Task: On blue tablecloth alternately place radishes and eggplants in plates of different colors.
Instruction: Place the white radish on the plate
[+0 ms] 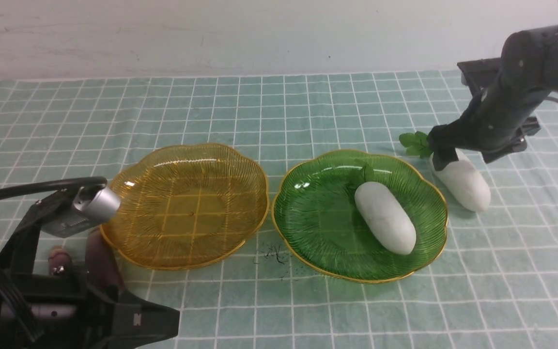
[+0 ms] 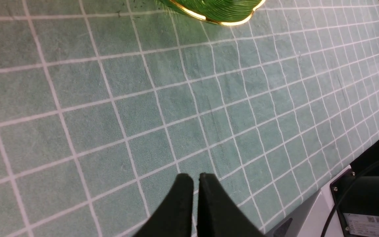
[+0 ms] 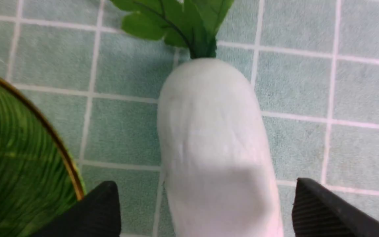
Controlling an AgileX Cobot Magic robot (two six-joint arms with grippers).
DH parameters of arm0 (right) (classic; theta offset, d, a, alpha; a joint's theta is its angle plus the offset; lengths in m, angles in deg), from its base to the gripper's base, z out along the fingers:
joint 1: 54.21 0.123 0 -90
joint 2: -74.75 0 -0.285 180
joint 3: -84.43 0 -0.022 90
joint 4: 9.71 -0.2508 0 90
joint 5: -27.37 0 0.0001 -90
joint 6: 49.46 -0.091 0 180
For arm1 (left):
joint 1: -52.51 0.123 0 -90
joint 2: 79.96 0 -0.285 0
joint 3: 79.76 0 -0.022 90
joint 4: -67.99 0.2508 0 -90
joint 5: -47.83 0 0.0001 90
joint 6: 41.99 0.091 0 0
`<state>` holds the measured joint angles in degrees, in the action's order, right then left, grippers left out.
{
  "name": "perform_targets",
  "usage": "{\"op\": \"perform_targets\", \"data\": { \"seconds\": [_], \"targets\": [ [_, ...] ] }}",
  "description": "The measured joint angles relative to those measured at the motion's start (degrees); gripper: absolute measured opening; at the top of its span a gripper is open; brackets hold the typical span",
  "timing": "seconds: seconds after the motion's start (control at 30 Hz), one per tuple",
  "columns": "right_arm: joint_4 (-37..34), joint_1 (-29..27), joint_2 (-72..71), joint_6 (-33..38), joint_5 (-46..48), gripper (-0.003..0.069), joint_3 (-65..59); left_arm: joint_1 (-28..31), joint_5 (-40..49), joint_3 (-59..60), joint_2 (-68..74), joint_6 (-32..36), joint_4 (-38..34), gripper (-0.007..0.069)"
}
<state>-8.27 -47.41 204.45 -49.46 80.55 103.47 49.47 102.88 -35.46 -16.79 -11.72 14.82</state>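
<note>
On the blue tablecloth [image 1: 308, 106] stand an empty amber plate [image 1: 184, 206] and a green plate [image 1: 317, 218]. One radish [image 1: 385, 218] lies in the green plate. The second radish [image 1: 463, 182] lies on the cloth just right of that plate. My right gripper [image 1: 446, 155] is open and straddles this radish near its leaf end, with a gap on each side; the right wrist view shows the gripper [image 3: 205, 186], the radish [image 3: 209, 131] and the green plate's rim [image 3: 61, 148]. Two eggplants [image 1: 100, 261] lie left of the amber plate, partly hidden by my left arm. My left gripper [image 2: 192, 184] is shut and empty.
Dark thread specks [image 1: 274, 254] lie on the cloth between the two plates. The left wrist view shows the green plate's edge [image 2: 215, 10], the table's near edge and a black robot base [image 2: 367, 204]. A pale wall runs along the back.
</note>
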Motion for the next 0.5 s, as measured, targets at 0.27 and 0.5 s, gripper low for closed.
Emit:
{"op": "perform_targets", "data": {
  "seconds": [0.27,0.5],
  "targets": [
    [1.23,0.00,4.01,0.00,1.47,0.0452,0.70,0.00,-1.53,0.00,0.00,0.00,0.81,0.0006],
    [1.44,-0.06,-0.77,-0.33,14.64,0.0454,6.86,0.00,-1.69,0.00,0.00,0.00,3.73,0.0006]
  ]
}}
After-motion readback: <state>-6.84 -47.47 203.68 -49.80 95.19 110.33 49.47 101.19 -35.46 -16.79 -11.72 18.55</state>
